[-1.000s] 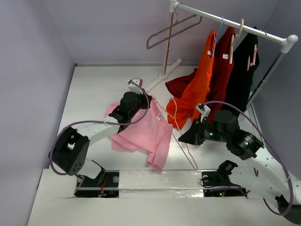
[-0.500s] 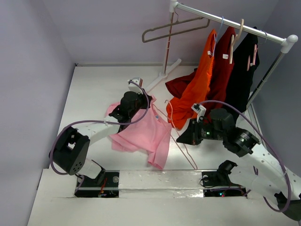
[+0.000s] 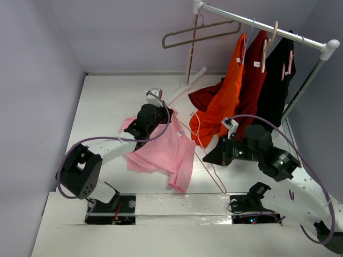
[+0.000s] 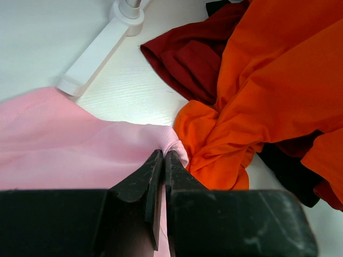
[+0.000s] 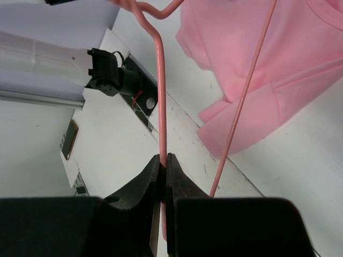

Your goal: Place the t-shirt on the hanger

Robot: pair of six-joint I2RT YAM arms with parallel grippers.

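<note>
Seen from above, a white table (image 3: 107, 101) with two robot arms and a clothes rack at the far right.

The left gripper (image 4: 164, 155) is closed tight on a small pinch of the pink t-shirt (image 3: 166, 150), at an edge that lies just beside a heap of orange shirt (image 4: 268, 91). The rest of the t-shirt is spread on the table between the two arms, in the same place as a second ago.

The right gripper (image 5: 164, 160) is closed on the thin pink hanger (image 5: 159, 96), its jaws clamped on one wire with no gap showing. A second wire of the hanger slants past the t-shirt's lower edge in the right wrist view.

What has changed is small. Over the last second the right arm swung a little toward the t-shirt, then eased back to nearly where it began, and the hanger's hook end shifted with it. (An unused grey hanger (image 3: 201, 33) on the rack has also swung to a flatter angle.)

The hanger's far end is already inside the t-shirt's neck. By my reading, the arm is lining the hanger up, and threading it through the neck has already begun.
</note>
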